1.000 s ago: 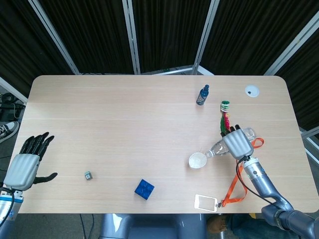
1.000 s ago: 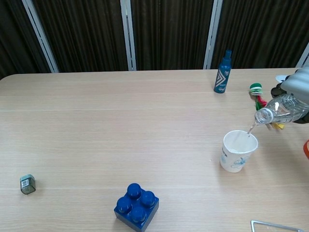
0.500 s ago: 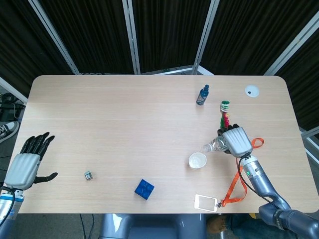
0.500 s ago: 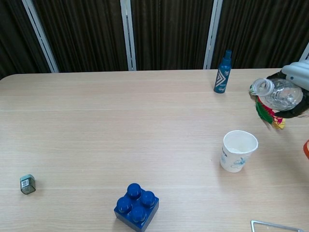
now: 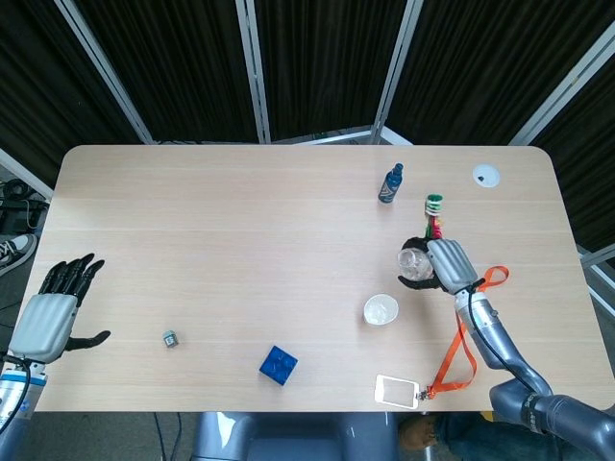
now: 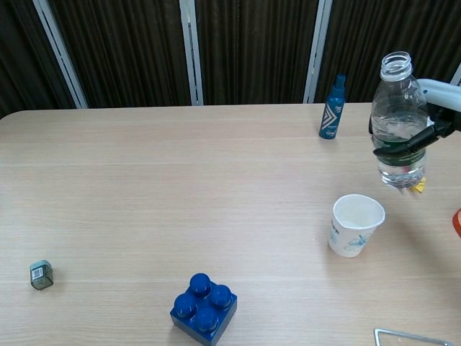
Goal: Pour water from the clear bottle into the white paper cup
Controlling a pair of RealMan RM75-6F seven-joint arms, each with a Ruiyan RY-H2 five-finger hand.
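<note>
Clear bottle [image 6: 397,122] upright, uncapped, partly filled with water, held above the table [image 6: 180,187] by right hand [image 5: 446,264], fingers [image 6: 403,144] wrapped round it. White paper cup [image 6: 354,225] just below-left, contents unclear. Left hand [image 5: 48,312] released, fingers spread.

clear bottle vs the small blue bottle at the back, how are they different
The clear bottle is see-through and uncapped; the small blue bottle is opaque dark blue with its top on. The clear bottle is held off the table by the right robot hand, while the blue one stands on the table untouched. The clear bottle looks larger in the chest view, though it is also nearer. Both are upright.
</note>
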